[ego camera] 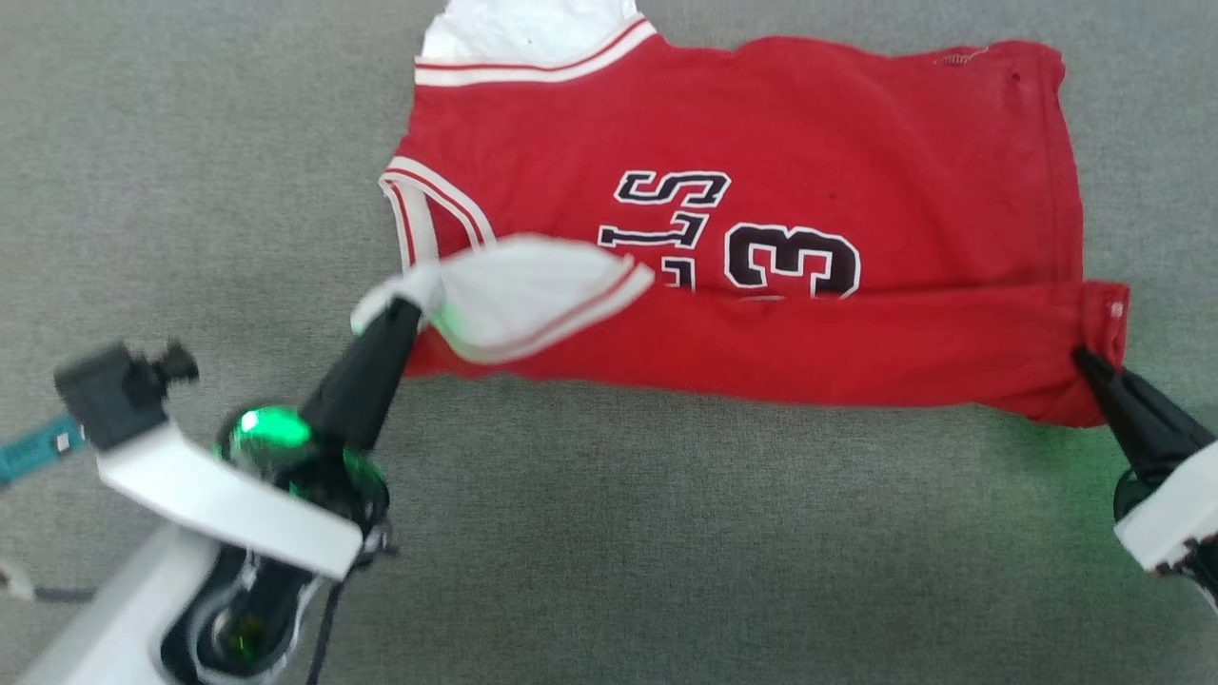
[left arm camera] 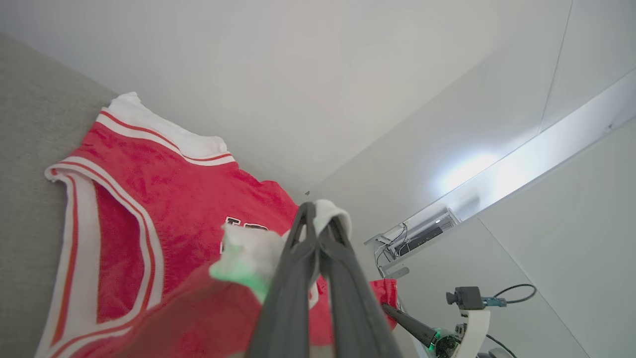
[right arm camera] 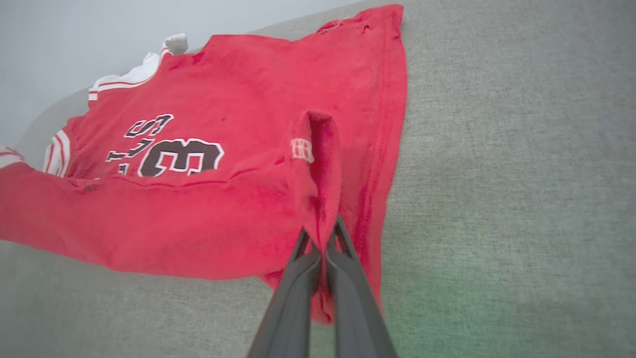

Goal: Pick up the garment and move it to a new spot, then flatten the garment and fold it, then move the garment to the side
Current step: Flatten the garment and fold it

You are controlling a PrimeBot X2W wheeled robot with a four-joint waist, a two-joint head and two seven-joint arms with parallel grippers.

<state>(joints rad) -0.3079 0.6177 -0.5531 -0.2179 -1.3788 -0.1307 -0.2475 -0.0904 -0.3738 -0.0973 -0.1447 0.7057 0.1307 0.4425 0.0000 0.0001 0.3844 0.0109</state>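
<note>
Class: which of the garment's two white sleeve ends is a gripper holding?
The near sleeve end, pinched by the left gripper; the far sleeve end lies untouched.

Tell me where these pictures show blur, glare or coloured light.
Head view: the left arm is blurred, green light tints the shirt's white sleeve. Left wrist view: bright glare on the wall. Right wrist view: the fingers are soft, green cast on the grey surface.

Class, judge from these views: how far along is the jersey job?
Done: red jersey lies spread on the grey surface. In hand: left gripper pinches its white sleeve, right gripper its hem corner, near edge lifted. Left: finish folding, move aside.
</note>
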